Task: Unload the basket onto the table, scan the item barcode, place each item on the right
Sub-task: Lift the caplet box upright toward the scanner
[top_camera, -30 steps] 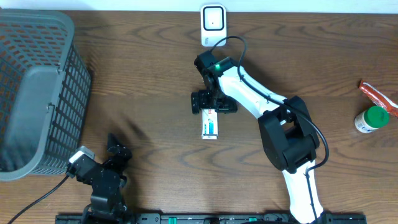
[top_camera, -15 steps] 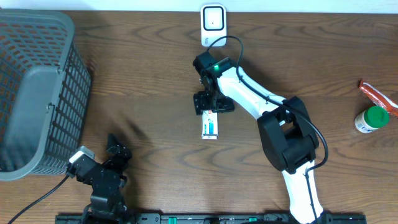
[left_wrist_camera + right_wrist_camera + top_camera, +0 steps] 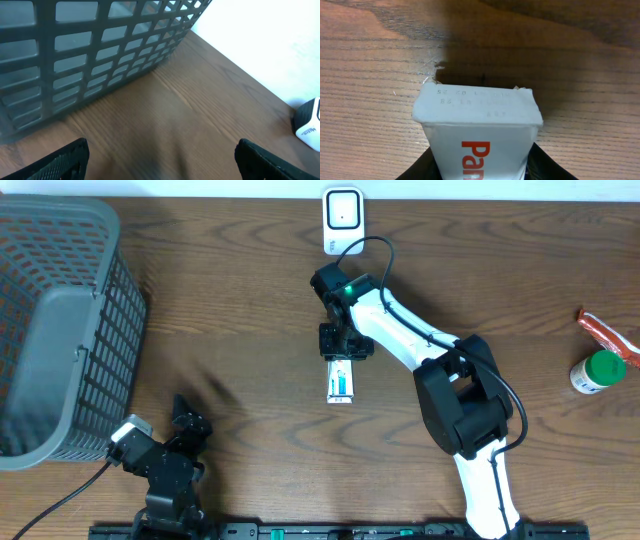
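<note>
Overhead: the right gripper (image 3: 345,342), wide a second ago, is narrowing onto the box (image 3: 340,383) lying mid-table, short of the far-edge scanner (image 3: 342,220). Left wrist: the left gripper (image 3: 162,157) is idling agape, empty. Right wrist: fingers (image 3: 420,170) are flanking the box, perhaps not yet clamped; pickup is starting.

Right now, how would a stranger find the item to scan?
From the white device at the table's far edge, come straight toward the arms' bases. There lies a small white box, the right hand gripping its far end. Unlike that device, it bears red lettering.
</note>
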Motion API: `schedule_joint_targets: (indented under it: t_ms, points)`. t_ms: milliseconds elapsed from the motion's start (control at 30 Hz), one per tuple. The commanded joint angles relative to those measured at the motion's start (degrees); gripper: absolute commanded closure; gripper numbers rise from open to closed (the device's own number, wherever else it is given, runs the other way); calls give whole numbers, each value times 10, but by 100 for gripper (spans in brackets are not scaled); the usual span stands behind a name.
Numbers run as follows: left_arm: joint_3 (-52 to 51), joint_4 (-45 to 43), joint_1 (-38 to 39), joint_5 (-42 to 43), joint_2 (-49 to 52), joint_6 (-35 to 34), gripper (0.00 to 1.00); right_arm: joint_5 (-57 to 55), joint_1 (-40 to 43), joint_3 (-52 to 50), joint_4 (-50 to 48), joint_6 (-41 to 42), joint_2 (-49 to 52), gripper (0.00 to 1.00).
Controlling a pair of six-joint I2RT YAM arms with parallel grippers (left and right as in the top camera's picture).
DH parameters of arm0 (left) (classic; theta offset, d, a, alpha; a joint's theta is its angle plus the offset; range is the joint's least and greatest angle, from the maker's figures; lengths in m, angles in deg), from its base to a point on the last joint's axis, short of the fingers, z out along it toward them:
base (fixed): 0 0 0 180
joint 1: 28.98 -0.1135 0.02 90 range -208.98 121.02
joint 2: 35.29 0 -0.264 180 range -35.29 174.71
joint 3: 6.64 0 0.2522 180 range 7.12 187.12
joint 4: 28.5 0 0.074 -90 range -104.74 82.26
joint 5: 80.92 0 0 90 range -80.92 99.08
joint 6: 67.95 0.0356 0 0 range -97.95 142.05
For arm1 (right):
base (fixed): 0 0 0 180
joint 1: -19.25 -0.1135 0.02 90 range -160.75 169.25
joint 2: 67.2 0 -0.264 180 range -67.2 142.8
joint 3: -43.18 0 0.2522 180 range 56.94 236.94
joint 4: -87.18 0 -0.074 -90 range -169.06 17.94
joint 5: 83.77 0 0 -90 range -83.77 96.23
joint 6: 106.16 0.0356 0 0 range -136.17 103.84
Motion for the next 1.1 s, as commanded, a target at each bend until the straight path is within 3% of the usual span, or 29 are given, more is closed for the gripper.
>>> schedule_joint_targets:
  t_ms: [0, 333, 667, 833, 1067]
  points:
    - [-8, 16, -2, -3, -3, 2, 7, 10, -3, -5, 3, 5, 14, 63]
    - [-8, 16, -2, -3, -3, 2, 7, 92, 15, 36, 53, -76, 6, 74]
    - [-8, 16, -2, -3, -3, 2, 6, 239, 40, 151, 242, -371, -2, 72]
    - [-8, 16, -2, -3, -3, 2, 7, 352, 41, 162, 296, -502, -2, 74]
    - [-8, 16, -1, -3, -3, 2, 7, 377, 41, 162, 289, -542, -2, 72]
